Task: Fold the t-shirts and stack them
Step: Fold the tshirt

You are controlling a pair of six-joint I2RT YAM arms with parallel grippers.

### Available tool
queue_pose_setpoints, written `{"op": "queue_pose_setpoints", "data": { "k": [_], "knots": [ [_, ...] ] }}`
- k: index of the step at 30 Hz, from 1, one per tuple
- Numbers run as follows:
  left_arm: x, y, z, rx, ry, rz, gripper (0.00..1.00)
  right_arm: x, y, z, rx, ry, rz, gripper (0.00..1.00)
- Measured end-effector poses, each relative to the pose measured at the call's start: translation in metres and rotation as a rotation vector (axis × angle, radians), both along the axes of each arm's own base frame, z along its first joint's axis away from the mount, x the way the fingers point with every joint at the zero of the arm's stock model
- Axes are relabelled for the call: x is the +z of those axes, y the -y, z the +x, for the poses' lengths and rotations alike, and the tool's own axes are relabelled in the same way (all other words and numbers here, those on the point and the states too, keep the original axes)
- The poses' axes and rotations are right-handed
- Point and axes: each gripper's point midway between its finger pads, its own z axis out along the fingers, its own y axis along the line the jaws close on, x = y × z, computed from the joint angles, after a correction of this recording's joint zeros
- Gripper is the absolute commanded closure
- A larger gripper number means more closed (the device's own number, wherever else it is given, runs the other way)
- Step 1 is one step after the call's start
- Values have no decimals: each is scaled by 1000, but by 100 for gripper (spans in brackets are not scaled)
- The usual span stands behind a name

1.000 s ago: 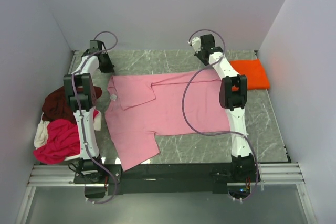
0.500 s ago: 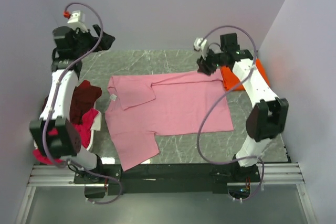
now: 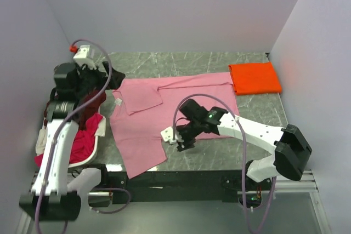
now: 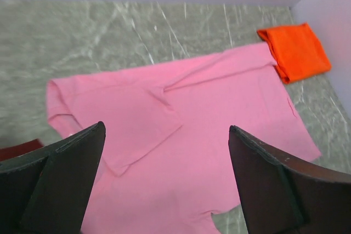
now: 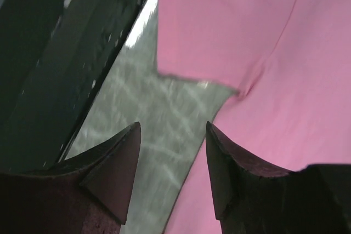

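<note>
Left wrist view: we see our left gripper (image 4: pixel 167 130) spread wide and empty, raised over the collar side of the pink t-shirt (image 4: pixel 208 130). Our right gripper (image 5: pixel 173 127) stands partly open, holding nothing, over that shirt's near hem beside the sleeve, with bare table (image 5: pixel 153 113) beneath. The folded orange t-shirt (image 3: pixel 254 78) lies just beside the pink shirt's far right corner.
</note>
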Motion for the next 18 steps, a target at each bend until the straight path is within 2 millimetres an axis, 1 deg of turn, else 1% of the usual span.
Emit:
{"op": "queue_pose_setpoints", "data": {
  "k": [1, 3, 6, 9, 11, 12, 14, 16, 18],
  "knots": [
    [11, -4, -12, 22, 46, 10, 0, 3, -11, -5, 19, 22, 13, 42],
    [26, -10, -28, 51, 116, 23, 0, 8, -33, -15, 44, 67, 30, 42],
    [43, -18, -46, 102, 198, 43, 1, 4, -71, -35, 86, 131, 24, 43],
    [45, -29, -53, 162, 222, 61, 0, -15, -111, -59, 116, 169, -16, 43],
    [42, -35, -59, 193, 224, 74, 1, -32, -132, -69, 115, 187, -48, 43],
    [40, -37, -62, 204, 226, 80, 1, -40, -139, -72, 110, 193, -63, 44],
    [37, -39, -71, 215, 229, 84, 0, -54, -143, -74, 94, 201, -98, 44],
    [35, -40, -79, 222, 239, 87, 1, -65, -147, -72, 69, 206, -129, 45],
    [37, -41, -86, 224, 256, 88, 1, -70, -148, -67, 47, 216, -144, 46]
  ]
}}
